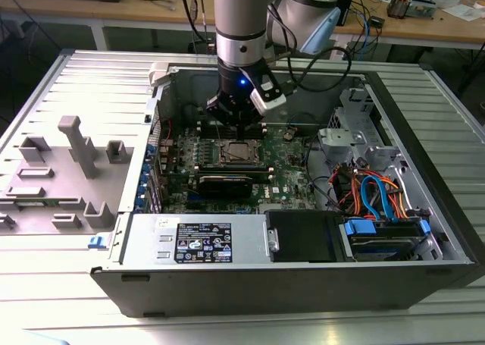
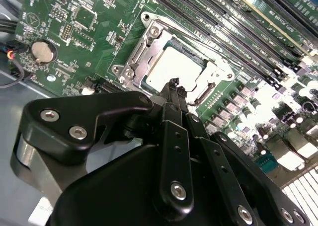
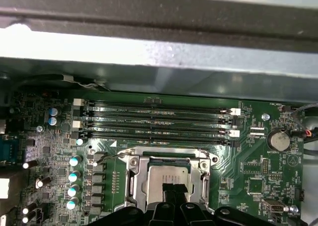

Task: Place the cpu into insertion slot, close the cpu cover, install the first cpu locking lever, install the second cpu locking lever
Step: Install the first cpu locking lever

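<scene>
Just beneath tool (image 3: pixel 174 190), cpu (image 3: pixel 166 175).

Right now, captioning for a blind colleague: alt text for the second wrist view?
The black gripper, fingers together, sits over the silver cpu, which lies framed by the lowered cpu cover on a green motherboard.

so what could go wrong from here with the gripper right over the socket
The gripper hangs right over the cpu, which is framed by the cpu cover: a hard push could stress the chip. A thin locking lever sticks out toward the capacitors; a slip could hit them.
</scene>
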Robot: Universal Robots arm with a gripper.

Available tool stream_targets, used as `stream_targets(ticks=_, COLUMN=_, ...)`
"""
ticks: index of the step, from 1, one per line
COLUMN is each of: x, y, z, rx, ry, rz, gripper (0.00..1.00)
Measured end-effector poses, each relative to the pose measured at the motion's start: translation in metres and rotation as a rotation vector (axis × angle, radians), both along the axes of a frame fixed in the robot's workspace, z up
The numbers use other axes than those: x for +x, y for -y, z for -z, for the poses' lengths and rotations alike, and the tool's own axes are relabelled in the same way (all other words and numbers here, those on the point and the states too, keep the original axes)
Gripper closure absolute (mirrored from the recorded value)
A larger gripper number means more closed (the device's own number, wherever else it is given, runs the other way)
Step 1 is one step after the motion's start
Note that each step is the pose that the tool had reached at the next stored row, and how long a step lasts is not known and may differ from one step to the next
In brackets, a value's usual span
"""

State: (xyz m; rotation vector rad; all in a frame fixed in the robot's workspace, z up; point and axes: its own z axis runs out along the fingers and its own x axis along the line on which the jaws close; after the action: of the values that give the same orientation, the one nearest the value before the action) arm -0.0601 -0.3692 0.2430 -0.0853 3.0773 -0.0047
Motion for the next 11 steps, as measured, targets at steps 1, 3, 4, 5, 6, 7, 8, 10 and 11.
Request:
stream_targets(ticks=1, x=0.0000, y=0.0000, z=-0.0035, rx=0.0000, ry=-0.0001, rz=0.000, gripper=0.89)
stream_targets(ticks=3, x=0.0000, y=0.0000, z=-0.0100, rx=0.0000, ry=0.0000, rz=0.000, gripper=0.89)
stream_targets(ticks=4, x=0.0000, y=0.0000, z=-0.0125, rx=-0.0001, ry=0.0000, rz=0.000, gripper=0.89)
stream_targets(ticks=5, x=0.0000, y=0.0000, z=-0.0162, rx=-0.0001, ry=-0.0001, rz=0.000, gripper=0.89)
stream_targets(ticks=6, x=0.0000, y=0.0000, z=-0.0183, rx=0.0000, ry=0.0000, rz=0.000, gripper=0.89)
stream_targets(ticks=7, x=0.0000, y=0.0000, z=-0.0213, rx=0.0001, ry=0.0000, rz=0.000, gripper=0.89)
stream_targets(ticks=8, x=0.0000, y=0.0000, z=-0.0240, rx=-0.0001, ry=-0.0001, rz=0.000, gripper=0.89)
stream_targets(ticks=10, x=0.0000, y=0.0000, z=-0.0263, rx=0.0001, ry=0.0000, rz=0.000, gripper=0.89)
stream_targets(ticks=11, x=0.0000, y=0.0000, z=-0.0262, rx=0.0002, ry=0.0001, rz=0.000, gripper=0.89)
